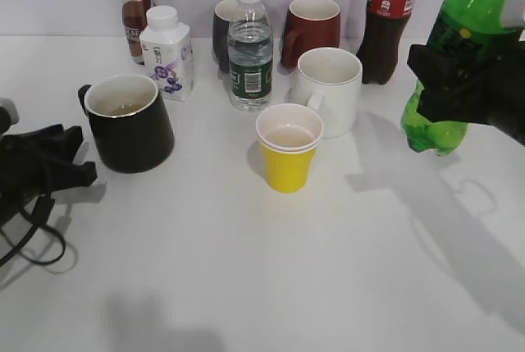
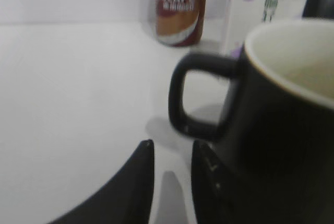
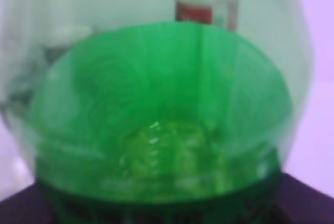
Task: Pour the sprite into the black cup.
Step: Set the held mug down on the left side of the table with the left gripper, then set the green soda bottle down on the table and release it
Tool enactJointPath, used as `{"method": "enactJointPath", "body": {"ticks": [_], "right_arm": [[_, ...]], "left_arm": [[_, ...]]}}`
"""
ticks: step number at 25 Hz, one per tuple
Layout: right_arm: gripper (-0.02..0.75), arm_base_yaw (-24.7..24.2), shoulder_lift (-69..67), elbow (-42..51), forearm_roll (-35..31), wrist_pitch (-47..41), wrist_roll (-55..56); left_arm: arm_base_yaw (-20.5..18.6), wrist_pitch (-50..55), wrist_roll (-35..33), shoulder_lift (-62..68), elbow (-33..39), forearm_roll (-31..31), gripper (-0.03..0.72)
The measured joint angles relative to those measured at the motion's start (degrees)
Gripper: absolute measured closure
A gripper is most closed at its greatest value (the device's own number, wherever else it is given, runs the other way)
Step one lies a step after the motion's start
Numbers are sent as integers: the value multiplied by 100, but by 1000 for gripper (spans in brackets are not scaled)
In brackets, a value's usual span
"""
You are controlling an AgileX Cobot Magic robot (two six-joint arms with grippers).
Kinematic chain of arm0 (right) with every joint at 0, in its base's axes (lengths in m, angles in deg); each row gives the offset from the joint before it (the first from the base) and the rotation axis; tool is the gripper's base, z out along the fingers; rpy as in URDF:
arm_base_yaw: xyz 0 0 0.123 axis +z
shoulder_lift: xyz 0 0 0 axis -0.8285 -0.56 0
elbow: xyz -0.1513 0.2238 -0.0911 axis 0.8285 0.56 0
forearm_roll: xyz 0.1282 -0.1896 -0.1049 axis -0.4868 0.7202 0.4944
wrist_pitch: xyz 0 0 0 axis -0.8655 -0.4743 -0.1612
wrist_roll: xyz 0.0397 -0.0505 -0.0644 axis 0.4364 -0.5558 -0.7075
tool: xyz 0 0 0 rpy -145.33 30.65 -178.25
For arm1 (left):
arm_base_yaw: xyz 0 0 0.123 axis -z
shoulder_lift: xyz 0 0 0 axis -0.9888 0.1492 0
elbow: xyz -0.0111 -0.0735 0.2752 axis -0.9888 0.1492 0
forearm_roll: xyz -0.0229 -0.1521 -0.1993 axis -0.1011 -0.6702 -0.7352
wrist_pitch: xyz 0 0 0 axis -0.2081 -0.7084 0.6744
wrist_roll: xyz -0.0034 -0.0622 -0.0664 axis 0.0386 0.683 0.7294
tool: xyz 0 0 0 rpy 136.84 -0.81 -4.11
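Sprite bottle (image 1: pixel 459 48) hangs tilted above the table at the right, clamped in the right gripper (image 1: pixel 459 89), while the black cup (image 1: pixel 130 122) stands at the left just beside the left gripper (image 2: pixel 172 182), whose fingers sit slightly apart, holding nothing.

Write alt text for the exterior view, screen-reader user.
At right, the right gripper holds the green sprite bottle tilted above the white table. The black cup stands at left beside the left gripper. Between them are a yellow paper cup, a white mug and a water bottle.
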Motion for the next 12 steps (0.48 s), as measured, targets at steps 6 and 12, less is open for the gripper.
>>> {"method": "enactJointPath", "body": {"ticks": [6, 12], "right_arm": [[330, 0, -526, 0, -532, 479, -52], [330, 0, -1399, 0, -667, 889, 46]], "left_arm": [[0, 4, 0, -402, 369, 4, 483], [0, 4, 0, -821, 452, 168, 480]]}}
